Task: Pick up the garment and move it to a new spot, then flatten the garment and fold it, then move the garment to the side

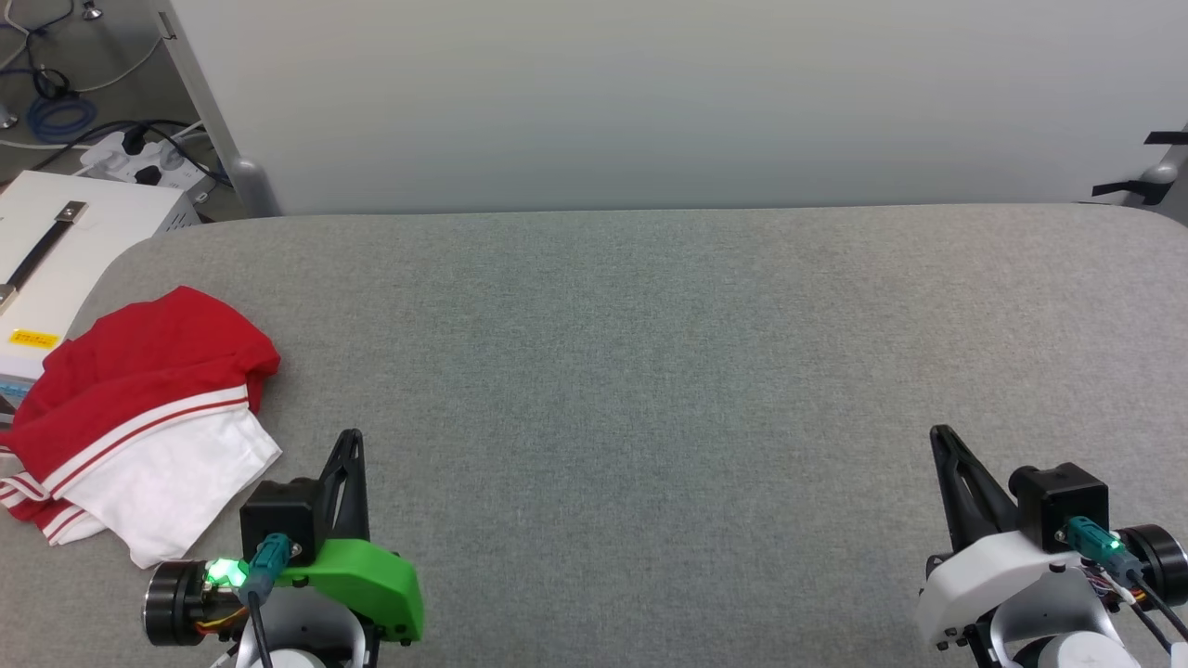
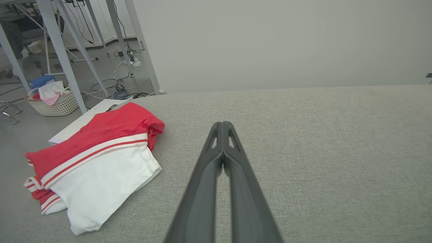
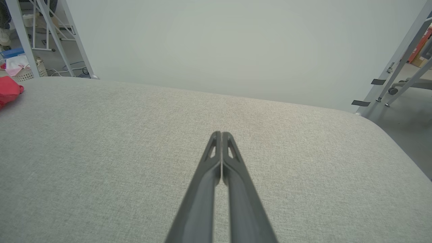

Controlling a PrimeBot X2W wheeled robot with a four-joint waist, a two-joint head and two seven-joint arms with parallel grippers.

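The garment (image 1: 139,408) lies bunched in a loose fold at the left edge of the grey padded table (image 1: 650,371), red body on top, a white sleeve with red-and-white striped trim toward me. In the left wrist view the garment (image 2: 98,158) sits left of my fingers. My left gripper (image 1: 351,438) is shut and empty, hovering just right of the garment without touching it; its tips (image 2: 222,124) press together. My right gripper (image 1: 940,432) is shut and empty at the lower right, far from the cloth; its tips (image 3: 221,133) meet. A red corner of the garment (image 3: 9,91) shows at the far left of the right wrist view.
A white box (image 1: 56,250) stands beside the table's left edge, with a power strip and cables (image 1: 139,158) on the floor behind it. A white panel (image 1: 650,102) rises behind the table. A laundry basket (image 2: 55,99) sits on the floor at the left.
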